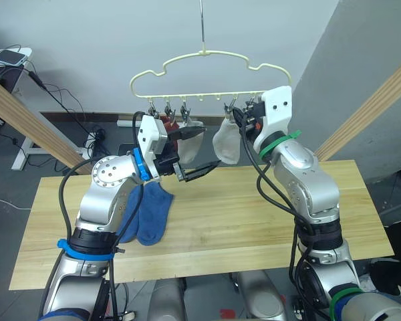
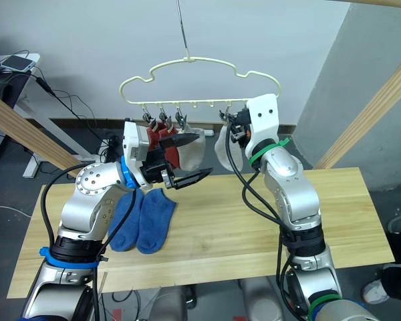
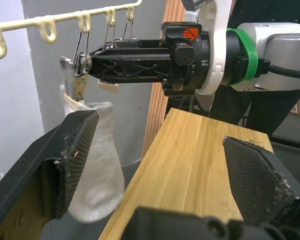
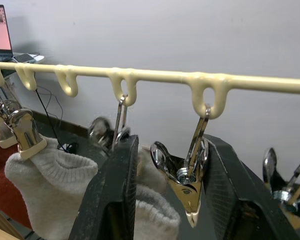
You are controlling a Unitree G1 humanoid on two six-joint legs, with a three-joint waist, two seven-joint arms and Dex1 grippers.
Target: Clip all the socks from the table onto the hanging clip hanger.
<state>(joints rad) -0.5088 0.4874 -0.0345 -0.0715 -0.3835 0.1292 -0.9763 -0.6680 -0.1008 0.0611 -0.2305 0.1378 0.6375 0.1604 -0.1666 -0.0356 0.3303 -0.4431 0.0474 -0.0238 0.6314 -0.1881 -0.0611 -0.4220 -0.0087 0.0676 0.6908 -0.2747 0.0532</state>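
Our right gripper (image 4: 172, 200) is up at the clip hanger (image 1: 207, 73), its fingers spread around an empty metal clip (image 4: 185, 175), probably to squeeze it open beside the grey sock (image 1: 227, 142) hanging at the hanger's five o'clock. Our left gripper (image 1: 190, 152) waits wide open and empty just below. Two blue socks (image 1: 147, 212) lie at the table's (image 1: 254, 221) nine o'clock.
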